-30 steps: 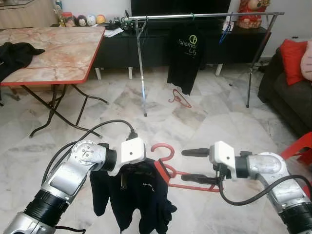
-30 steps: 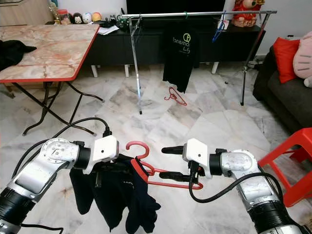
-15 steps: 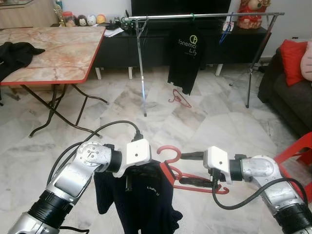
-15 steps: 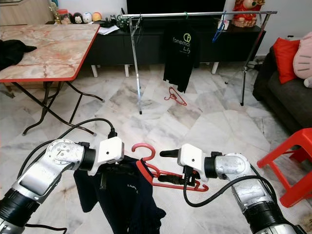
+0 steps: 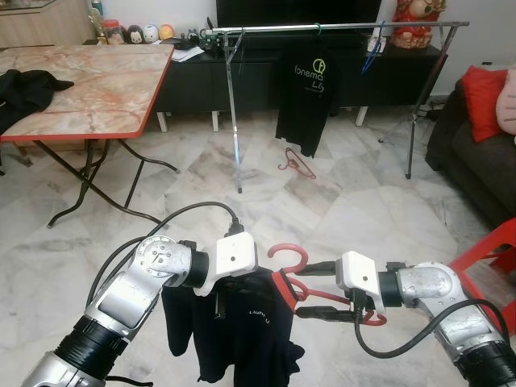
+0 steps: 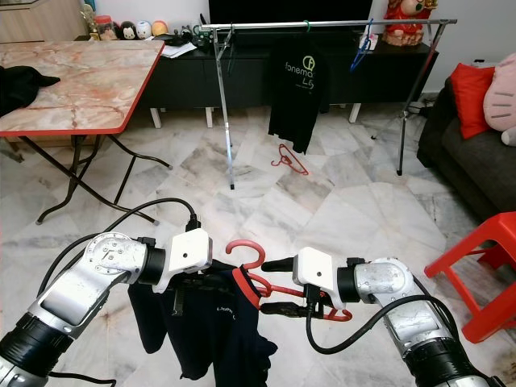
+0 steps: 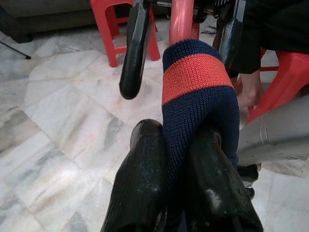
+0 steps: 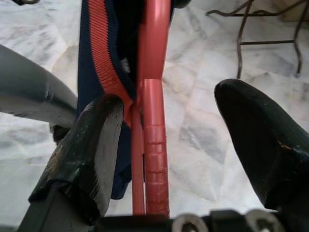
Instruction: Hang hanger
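Pinching navy garment [image 7: 197, 92] with orange band between fingers of left gripper [image 7: 176, 159], dark cloth hanging below over marble floor [image 5: 201, 189]. Spreading right gripper [image 8: 176, 121] fingers wide around red hanger [image 5: 300, 284], one finger touching orange-striped collar, hanger bar lying between fingers ungripped. Holding hanger mid-air between both arms, hook [image 6: 244, 251] up, one end inside garment. Standing well apart from clothes rack [image 5: 339, 27] carrying black T-shirt [image 5: 306, 97]; second red hanger [image 5: 297, 163] lying on floor beneath.

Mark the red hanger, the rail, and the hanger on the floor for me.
red hanger [image 5: 287, 251], left eye view, on its hook.
rail [image 5: 347, 27], left eye view, mid-bar.
floor hanger [image 6: 292, 159], right eye view, on its body.
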Robot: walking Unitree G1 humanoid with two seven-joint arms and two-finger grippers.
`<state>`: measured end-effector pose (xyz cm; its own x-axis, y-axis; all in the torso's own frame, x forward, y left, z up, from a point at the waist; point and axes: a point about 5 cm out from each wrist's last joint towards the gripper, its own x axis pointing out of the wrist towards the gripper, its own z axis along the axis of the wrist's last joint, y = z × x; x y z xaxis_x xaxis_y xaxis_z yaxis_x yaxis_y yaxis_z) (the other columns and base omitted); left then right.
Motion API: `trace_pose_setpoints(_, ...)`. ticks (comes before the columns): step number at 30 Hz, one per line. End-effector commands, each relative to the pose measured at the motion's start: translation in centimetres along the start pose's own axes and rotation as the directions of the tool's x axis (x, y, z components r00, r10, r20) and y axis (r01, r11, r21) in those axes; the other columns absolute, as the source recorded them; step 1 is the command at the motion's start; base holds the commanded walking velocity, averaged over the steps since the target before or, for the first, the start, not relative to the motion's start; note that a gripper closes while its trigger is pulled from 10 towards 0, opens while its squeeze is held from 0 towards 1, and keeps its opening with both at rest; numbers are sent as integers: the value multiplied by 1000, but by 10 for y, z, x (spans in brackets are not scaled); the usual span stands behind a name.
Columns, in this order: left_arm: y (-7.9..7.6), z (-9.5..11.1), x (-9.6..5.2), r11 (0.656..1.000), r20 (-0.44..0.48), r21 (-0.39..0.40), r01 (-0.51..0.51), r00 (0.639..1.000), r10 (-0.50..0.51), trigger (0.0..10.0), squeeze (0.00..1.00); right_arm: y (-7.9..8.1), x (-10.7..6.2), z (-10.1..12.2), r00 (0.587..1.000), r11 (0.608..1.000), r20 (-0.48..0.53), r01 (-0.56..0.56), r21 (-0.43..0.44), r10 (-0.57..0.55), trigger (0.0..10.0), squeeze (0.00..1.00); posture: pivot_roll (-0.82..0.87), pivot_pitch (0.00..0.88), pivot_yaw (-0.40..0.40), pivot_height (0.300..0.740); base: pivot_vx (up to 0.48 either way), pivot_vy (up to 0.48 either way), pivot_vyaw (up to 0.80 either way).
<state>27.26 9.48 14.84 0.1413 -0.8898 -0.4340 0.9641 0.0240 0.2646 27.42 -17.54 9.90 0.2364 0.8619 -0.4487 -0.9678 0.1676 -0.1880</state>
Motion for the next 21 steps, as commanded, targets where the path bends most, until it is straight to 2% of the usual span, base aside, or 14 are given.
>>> trace_pose_setpoints(1, 3, 13, 0, 999, 31, 51, -11, 999, 10, 10000, 0, -4, 2, 2, 1000, 1000, 5, 27, -16, -27, 10000, 0, -8, 0, -37, 740, 0, 0, 0)
trace_pose_setpoints(5, 1, 14, 2, 999, 38, 49, -5, 999, 3, 10000, 0, -8, 4, 7, 998, 998, 41, 55, -11, -54, 10000, 0, -9, 0, -37, 740, 0, 0, 0)
trace_pose_setpoints(9, 2, 14, 3, 999, 40, 51, -10, 999, 8, 10000, 0, 2, 4, 6, 998, 1000, 52, -26, 17, 25, 10000, 0, -9, 0, -36, 740, 0, 0, 0)
trace_pose_setpoints(13, 2, 14, 2, 999, 39, 51, -12, 999, 10, 10000, 0, 5, 5, 4, 998, 999, 43, -41, 28, 39, 10000, 0, -7, 0, -36, 740, 0, 0, 0)
trace_pose_setpoints(14, 2, 14, 2, 999, 39, 51, -13, 999, 11, 10000, 0, 5, 5, 4, 998, 999, 44, -40, 29, 39, 8863, 0, -7, 0, -36, 740, 0, 0, 0)
trace_pose_setpoints(15, 2, 13, 2, 999, 37, 50, -14, 999, 12, 10000, 0, 5, 5, 3, 998, 999, 44, -41, 30, 40, 5059, 0, -7, 0, -36, 740, 0, 0, 0)
trace_pose_setpoints(16, 3, 13, 2, 999, 35, 50, -17, 999, 15, 10000, 0, 6, 4, 3, 998, 998, 43, -45, 40, 44, 0, 0, -7, 0, -36, 740, 0, 0, 0)
trace_pose_setpoints(21, 3, 13, 2, 999, 34, 50, -20, 999, 19, 10000, 0, 7, 3, 2, 998, 998, 39, -51, 40, 50, 0, 0, -10, 0, -36, 740, 0, 0, 0)
